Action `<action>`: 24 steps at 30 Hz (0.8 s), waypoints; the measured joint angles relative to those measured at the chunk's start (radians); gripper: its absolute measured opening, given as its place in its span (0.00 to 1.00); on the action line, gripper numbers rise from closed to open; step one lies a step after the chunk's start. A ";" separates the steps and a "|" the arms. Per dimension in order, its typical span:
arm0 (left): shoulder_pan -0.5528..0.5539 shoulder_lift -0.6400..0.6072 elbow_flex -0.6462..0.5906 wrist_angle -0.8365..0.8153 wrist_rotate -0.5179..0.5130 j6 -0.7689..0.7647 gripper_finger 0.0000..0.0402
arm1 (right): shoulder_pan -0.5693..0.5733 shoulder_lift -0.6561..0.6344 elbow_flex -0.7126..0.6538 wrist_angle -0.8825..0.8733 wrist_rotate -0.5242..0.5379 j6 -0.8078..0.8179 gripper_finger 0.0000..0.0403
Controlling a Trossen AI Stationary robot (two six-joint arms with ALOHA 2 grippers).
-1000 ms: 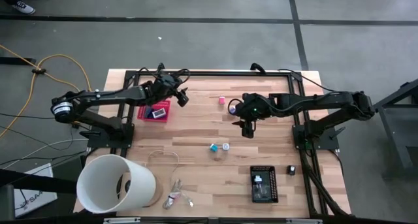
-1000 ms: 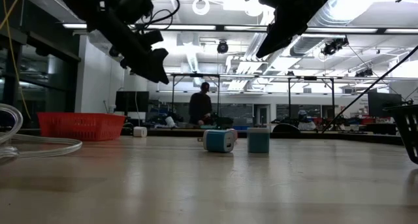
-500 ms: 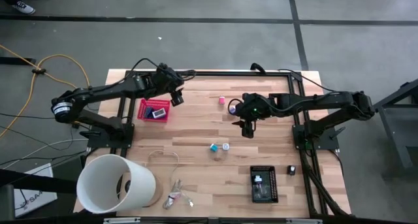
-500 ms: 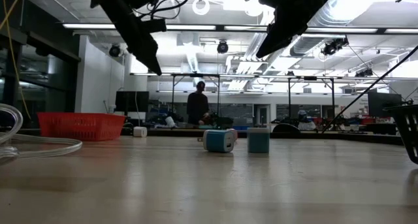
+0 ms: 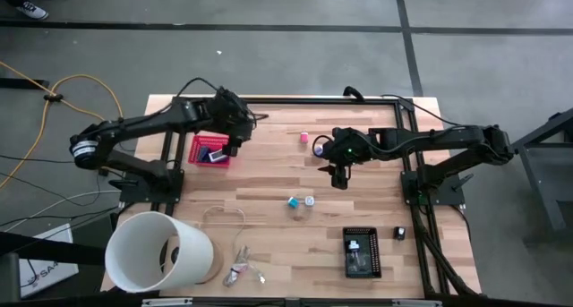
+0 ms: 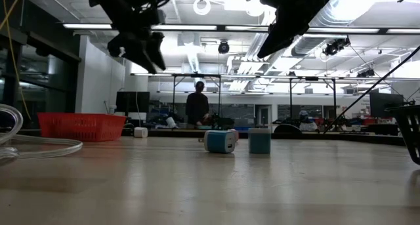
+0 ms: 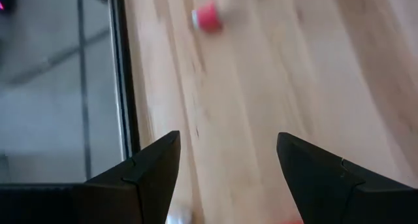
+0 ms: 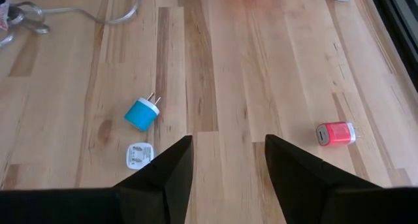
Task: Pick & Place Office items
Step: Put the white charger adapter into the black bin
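Over red basket (image 5: 212, 151), left end effector (image 5: 235, 143) released, right end effector (image 5: 339, 178) released, basket contents unclear.

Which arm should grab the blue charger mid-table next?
Right, probably. The right claw hangs open, and the blue charger lies just ahead of it in its wrist view. The left claw, open too, sits over the red basket, farther off.

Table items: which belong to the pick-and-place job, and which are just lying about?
Job:
- blue charger
- white charger
- pink charger
- red basket
- black tray

Lying about:
- white tub
- wire loop
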 joint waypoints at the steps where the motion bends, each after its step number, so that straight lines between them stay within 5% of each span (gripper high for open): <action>1: 0.020 0.000 0.001 -0.029 0.001 -0.001 0.61 | 0.000 0.000 0.000 0.000 0.000 0.000 0.44; 9: 0.190 0.008 0.006 -0.141 0.116 -0.047 0.61 | 0.000 0.000 0.000 0.000 0.000 0.000 0.44; 17: 0.196 0.106 0.007 -0.137 0.117 -0.163 0.61 | 0.000 0.000 0.000 0.000 0.000 0.000 0.44; 21: 0.177 0.168 0.009 -0.063 0.099 -0.314 0.61 | 0.000 0.000 0.000 0.000 0.000 0.000 0.44; 24: 0.174 0.187 0.010 0.006 -0.011 -0.485 0.61 | 0.000 0.000 0.000 0.000 0.000 0.000 0.44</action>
